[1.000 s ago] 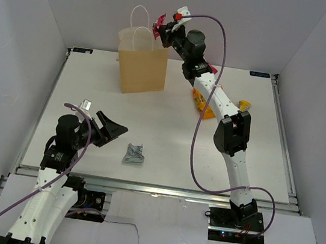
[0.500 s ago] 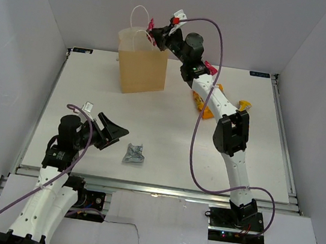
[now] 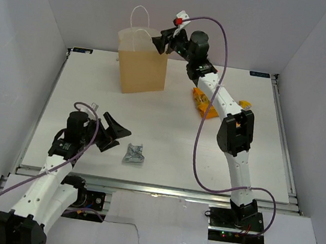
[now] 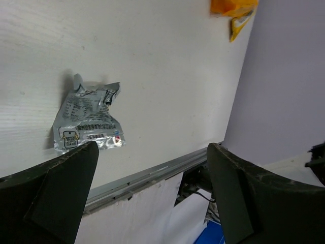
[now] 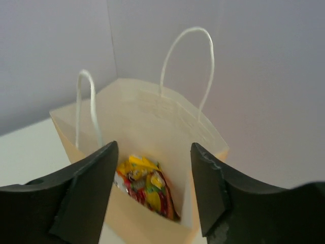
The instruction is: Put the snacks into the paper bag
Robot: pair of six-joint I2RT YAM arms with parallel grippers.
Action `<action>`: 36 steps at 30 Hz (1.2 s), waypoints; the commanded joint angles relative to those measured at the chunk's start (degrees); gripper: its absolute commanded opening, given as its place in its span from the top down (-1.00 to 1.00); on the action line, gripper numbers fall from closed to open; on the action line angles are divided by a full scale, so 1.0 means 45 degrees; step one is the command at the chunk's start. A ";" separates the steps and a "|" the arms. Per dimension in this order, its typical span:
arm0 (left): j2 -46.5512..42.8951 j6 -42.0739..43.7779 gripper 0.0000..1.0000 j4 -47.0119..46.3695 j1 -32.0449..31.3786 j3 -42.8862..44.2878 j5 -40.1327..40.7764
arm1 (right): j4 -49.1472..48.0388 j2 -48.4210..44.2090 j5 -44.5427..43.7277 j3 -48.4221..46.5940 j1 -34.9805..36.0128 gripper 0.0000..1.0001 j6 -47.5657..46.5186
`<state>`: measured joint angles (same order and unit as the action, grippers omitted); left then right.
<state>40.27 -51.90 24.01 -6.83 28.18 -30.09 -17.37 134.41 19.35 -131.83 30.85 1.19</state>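
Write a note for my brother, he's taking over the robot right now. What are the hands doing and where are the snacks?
Right hand: open, empty, over the mouth of the paper bag.
Left hand: open, empty, hovering near the silver packet on the table.
Done: colourful snacks lie inside the bag.
Left: the silver packet, the orange-yellow bag by the right arm, and a small yellow packet beside it.

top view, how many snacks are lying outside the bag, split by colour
silver packet: 1
orange bag: 1
yellow packet: 1
total: 3 outside the paper bag; the ones inside it cannot be counted
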 commanded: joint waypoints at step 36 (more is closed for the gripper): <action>0.8790 0.2235 0.65 0.1989 -0.6608 0.4849 0.9224 | 1.0949 -1.5961 0.6773 1.7655 -0.5722 -0.60 -0.7355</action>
<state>85.56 -43.59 33.06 -36.75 48.75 8.58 32.64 64.42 47.92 -52.71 5.80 -32.32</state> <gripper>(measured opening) 0.324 0.800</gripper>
